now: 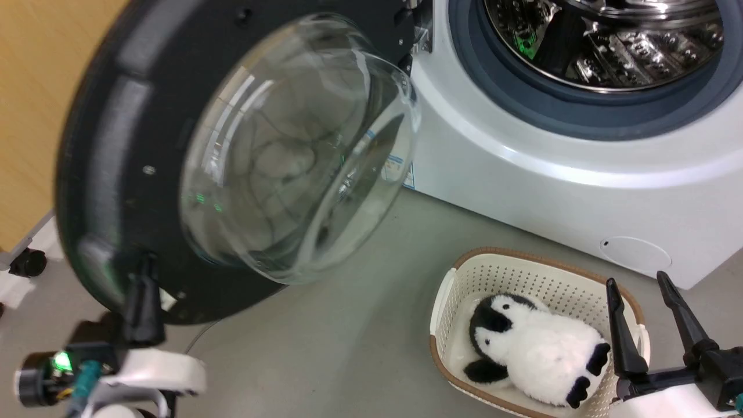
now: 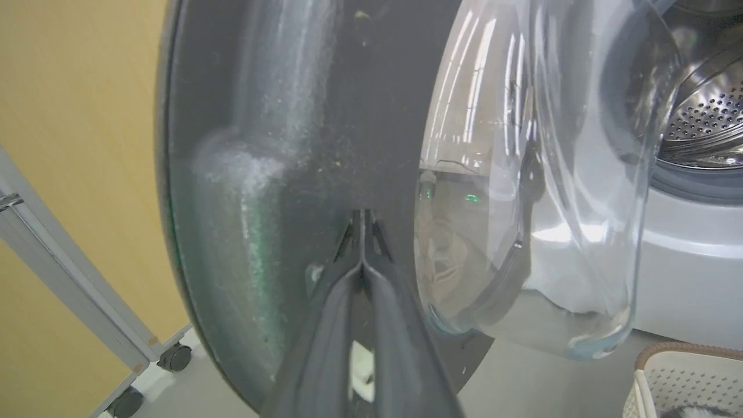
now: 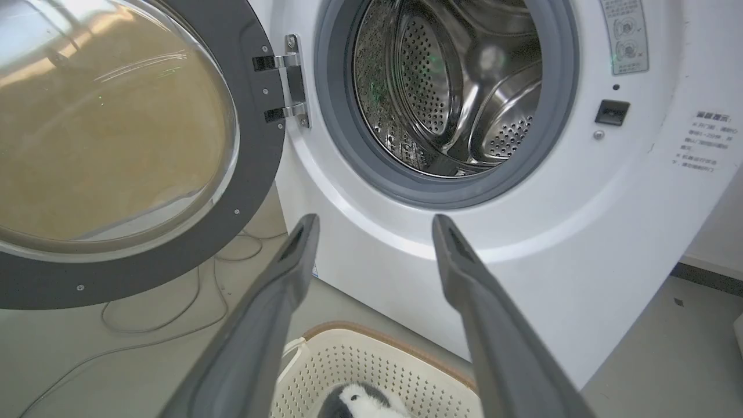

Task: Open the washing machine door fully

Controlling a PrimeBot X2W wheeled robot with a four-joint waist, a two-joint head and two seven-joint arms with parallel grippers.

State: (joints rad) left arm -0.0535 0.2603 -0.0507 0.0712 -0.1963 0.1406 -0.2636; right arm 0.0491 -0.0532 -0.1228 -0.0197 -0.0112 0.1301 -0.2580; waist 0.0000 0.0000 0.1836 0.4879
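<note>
Right wrist view: washing machine (image 3: 580,261) labels (image 3: 624,36) are illegible.

The washing machine door (image 1: 110,174) is dusty black plastic around clear glass; the drum (image 3: 453,87), shiny steel.

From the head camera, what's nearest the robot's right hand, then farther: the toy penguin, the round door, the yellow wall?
From the right hand:
1. Toy penguin, just left of it, in the basket.
2. Washing machine door, across the floor, left side.
3. Yellow wall, far left, behind the door.
</note>
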